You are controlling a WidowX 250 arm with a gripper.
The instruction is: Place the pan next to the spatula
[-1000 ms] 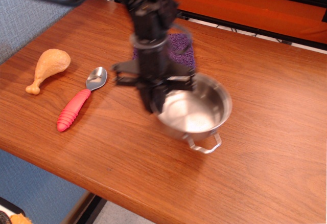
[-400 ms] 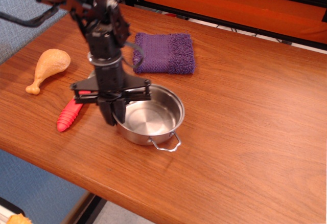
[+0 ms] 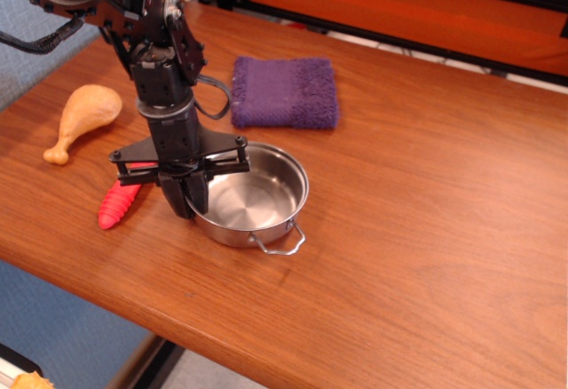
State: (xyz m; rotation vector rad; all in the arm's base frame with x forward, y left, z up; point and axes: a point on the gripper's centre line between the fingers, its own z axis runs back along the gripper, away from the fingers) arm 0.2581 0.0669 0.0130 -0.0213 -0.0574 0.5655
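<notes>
You have the small round shiny steel pan (image 3: 249,201) on the brown wooden table (image 3: 444,202), its left rim pinched by the black gripper (image 3: 189,202), just right of the red-handled spatula (image 3: 118,203), with a tan toy drumstick (image 3: 82,116) and purple cloth (image 3: 285,92) beyond.

Robot lab bench: wooden counter (image 3: 444,194), toy drumstick (image 3: 82,115) at its left end, black cabling (image 3: 44,38) above.

Black jointed arm (image 3: 164,78), looping cables.
</notes>
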